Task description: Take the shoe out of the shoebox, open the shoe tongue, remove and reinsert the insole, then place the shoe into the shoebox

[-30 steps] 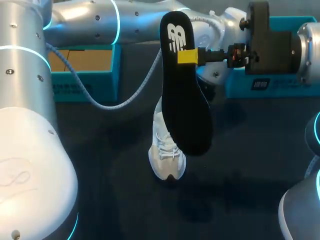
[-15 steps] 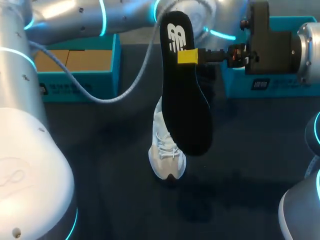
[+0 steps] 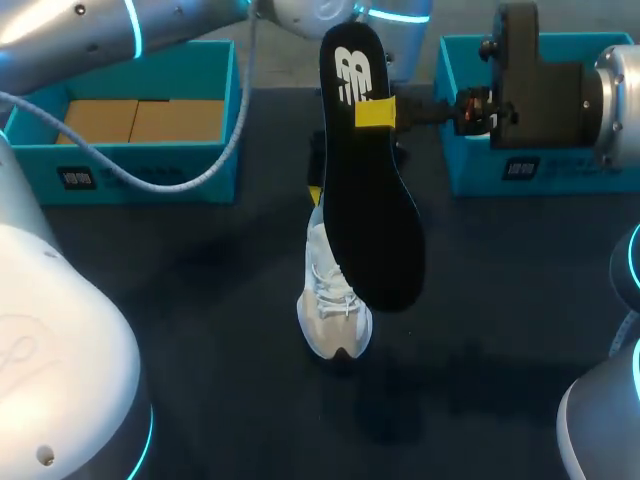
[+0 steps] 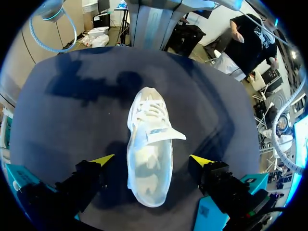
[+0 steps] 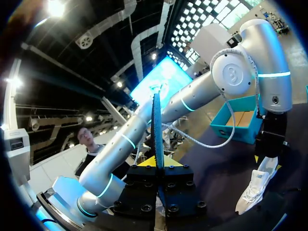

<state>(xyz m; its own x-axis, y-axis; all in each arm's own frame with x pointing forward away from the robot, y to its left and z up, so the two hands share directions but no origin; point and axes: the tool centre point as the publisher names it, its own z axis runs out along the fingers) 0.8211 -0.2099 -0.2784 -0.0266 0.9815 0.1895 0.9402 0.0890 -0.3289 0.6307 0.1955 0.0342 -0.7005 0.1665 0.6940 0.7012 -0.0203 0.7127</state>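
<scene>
Step in hand: insole out, awaiting reinsertion. The right gripper [image 3: 375,112] is clamped on the insole [image 3: 375,225], which hangs below it. The left gripper [image 4: 152,160] is spread wide, with the shoe [image 4: 150,120] under it, between its fingers. The next move probably calls for aligning the insole with the shoe opening.

Insole [image 3: 370,190]: black, with a white logo mark near its upper end.
Shoe [image 4: 149,144]: white to pale grey all over, white laces, a small grey-blue mark on the tongue.
Left shoebox [image 3: 150,175]: teal walls, brown cardboard inside, a small dark label with white marks on the front wall.
Right shoebox [image 3: 470,170]: the same teal, with a similar dark label.
Table [image 3: 200,350]: plain dark navy, nearly black.
Right gripper [image 3: 375,112]: yellow tip, black body behind it.
Left gripper [image 4: 153,160]: yellow tips on black fingers.
Left arm [image 3: 60,30]: silver-grey with glowing cyan rings.
Right arm [image 3: 620,100]: silver-grey, with a cyan ring lower down.
Cable [image 3: 170,180]: pale blue-grey, braided pattern.
</scene>
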